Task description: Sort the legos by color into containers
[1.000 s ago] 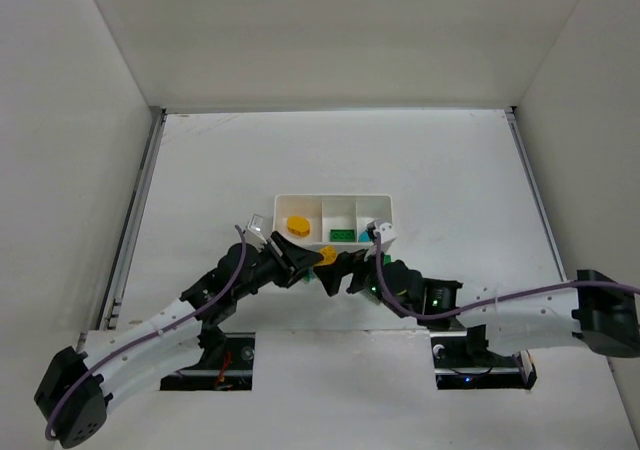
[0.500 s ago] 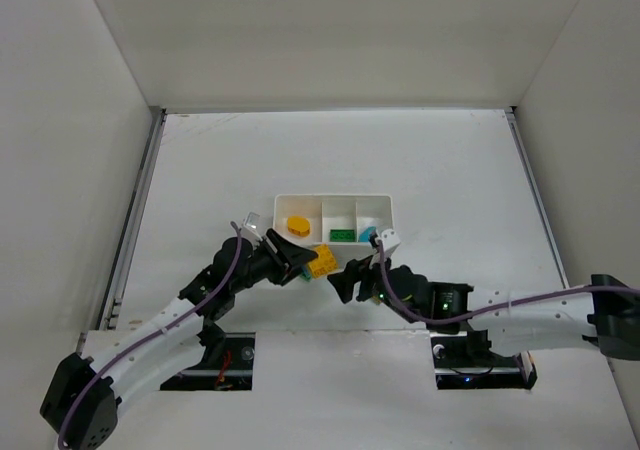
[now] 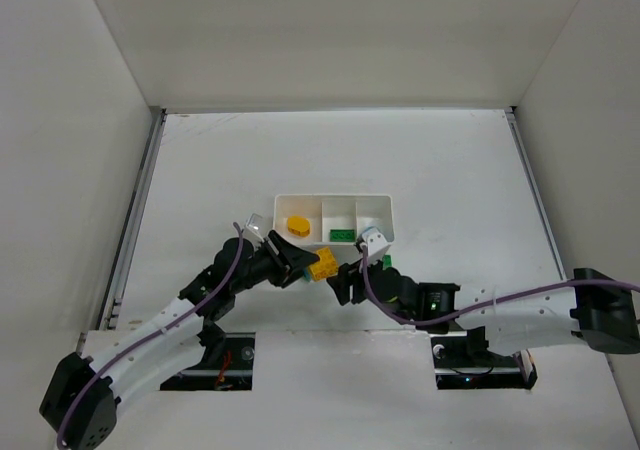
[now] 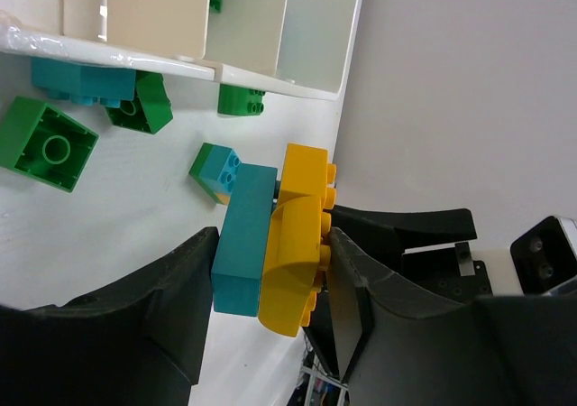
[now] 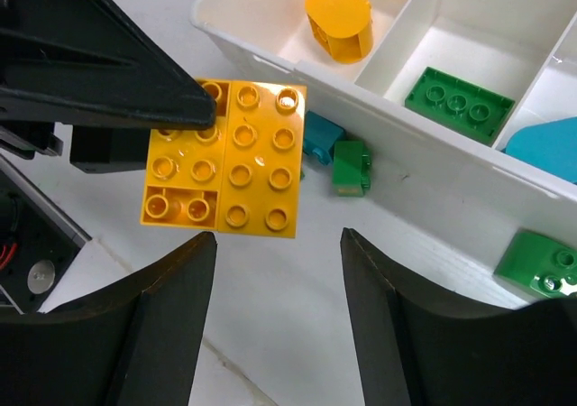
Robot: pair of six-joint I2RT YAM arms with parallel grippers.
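My left gripper is shut on a stack of two legos held above the table: a teal brick pressed against a yellow brick. From above, that yellow brick sits just in front of the tray. My right gripper is open with nothing between its fingers, just below the yellow brick's studded face. The containers hold a yellow-orange brick on the left, a green plate in the middle and a cyan piece on the right.
Loose legos lie along the tray's near wall: a teal one, a small green one and a green one. More green bricks and a teal brick show in the left wrist view.
My right gripper's jaws have narrowed from wide open, and it has drawn back slightly from the yellow brick. The left gripper keeps hold of the stack, staying about where it was.
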